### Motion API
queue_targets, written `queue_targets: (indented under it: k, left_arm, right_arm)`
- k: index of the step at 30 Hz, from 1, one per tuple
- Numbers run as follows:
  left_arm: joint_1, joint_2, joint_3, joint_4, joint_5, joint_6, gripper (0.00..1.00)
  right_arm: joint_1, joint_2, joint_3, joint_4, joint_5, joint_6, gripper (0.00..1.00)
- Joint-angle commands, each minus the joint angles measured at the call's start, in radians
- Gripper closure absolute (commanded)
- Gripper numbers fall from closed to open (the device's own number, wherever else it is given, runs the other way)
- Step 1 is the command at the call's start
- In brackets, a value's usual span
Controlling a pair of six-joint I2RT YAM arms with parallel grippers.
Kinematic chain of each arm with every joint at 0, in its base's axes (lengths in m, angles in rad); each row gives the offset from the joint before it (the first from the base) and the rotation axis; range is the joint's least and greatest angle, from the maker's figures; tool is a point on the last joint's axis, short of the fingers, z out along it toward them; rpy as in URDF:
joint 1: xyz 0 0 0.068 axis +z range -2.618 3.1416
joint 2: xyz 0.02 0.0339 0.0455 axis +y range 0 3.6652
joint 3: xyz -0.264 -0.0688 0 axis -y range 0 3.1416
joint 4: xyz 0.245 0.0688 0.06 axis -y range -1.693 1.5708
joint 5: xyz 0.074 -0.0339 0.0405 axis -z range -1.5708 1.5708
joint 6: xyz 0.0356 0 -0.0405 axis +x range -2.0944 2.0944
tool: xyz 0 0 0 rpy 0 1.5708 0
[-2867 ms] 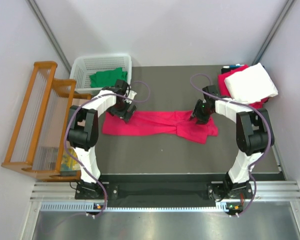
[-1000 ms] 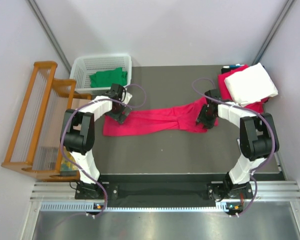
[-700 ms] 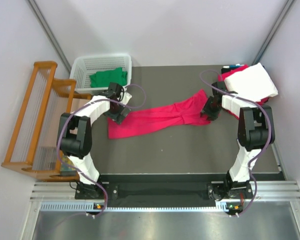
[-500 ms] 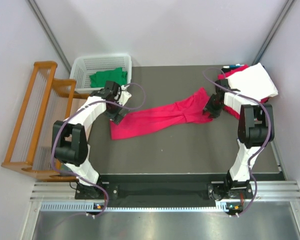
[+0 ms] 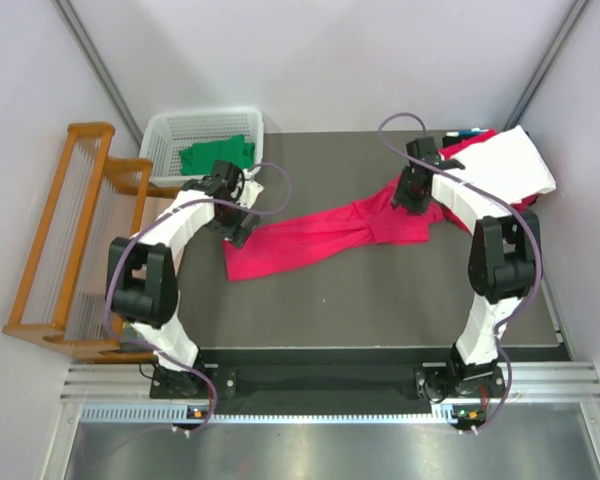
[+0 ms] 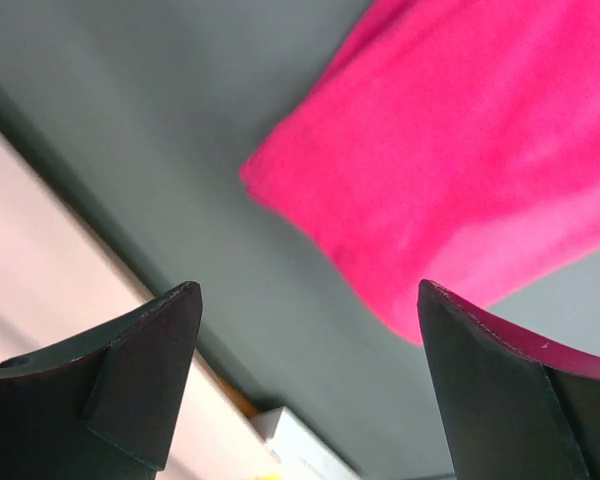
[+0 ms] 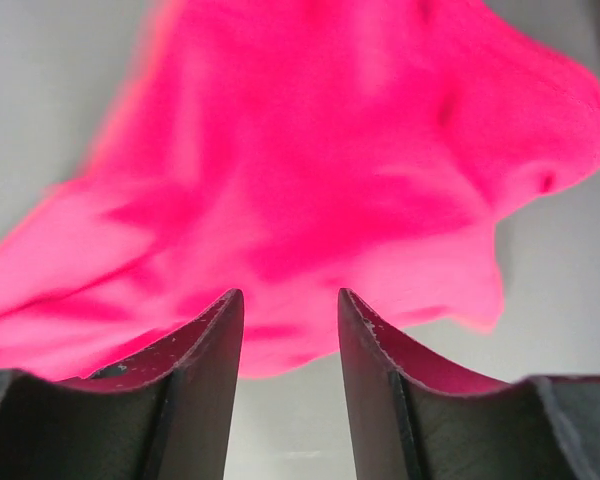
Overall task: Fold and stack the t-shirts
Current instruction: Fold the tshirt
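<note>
A pink-red t-shirt (image 5: 320,230) lies as a long, bunched strip slanting across the dark table, its right end higher and wider. My left gripper (image 5: 240,230) hangs just off the shirt's left end, open wide and empty. In the left wrist view (image 6: 310,370) the shirt's corner (image 6: 460,170) lies beyond the fingers. My right gripper (image 5: 410,192) hovers over the shirt's right end. In the right wrist view (image 7: 290,300) its jaws stand apart with nothing between them, and the shirt (image 7: 330,150) lies below.
A white basket (image 5: 205,125) holding a green shirt (image 5: 217,155) stands at the back left. A wooden rack (image 5: 70,240) stands off the table's left side. A folded white shirt (image 5: 505,165) lies on a red one (image 5: 460,150) at the back right.
The shirt was pulled to the right and its right end swung toward the back. My left gripper has stayed open by the left end. My right gripper moved toward the back.
</note>
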Motion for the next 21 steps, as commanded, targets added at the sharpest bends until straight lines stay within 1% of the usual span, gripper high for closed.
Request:
queue_targets:
  k: [1,7,11,15,18,21]
  left_arm:
    - [-0.011,0.126,0.046,0.077,-0.033,-0.065,0.08]
    - [-0.027,0.223,0.079,0.105,-0.067,-0.091,0.09]
    - [-0.040,0.224,0.085,0.100,-0.062,-0.091,0.10]
    - [-0.067,0.219,0.088,0.079,-0.073,-0.088,0.10]
    - [-0.081,0.210,0.086,0.074,-0.079,-0.082,0.10]
    - [-0.089,0.201,0.086,0.065,-0.079,-0.081,0.10]
  right_arm:
    - [0.020,-0.143,0.086,-0.033,0.017,-0.016,0.57]
    - [0.071,-0.128,0.074,-0.051,-0.020,-0.016,0.57]
    - [0.094,-0.096,0.046,-0.027,-0.041,-0.010,0.58]
    - [0.141,-0.042,0.064,-0.025,-0.069,-0.013,0.58]
    - [0.190,-0.013,0.089,-0.053,-0.052,-0.027,0.58]
    - [0.215,-0.017,0.048,-0.048,-0.043,-0.023,0.59]
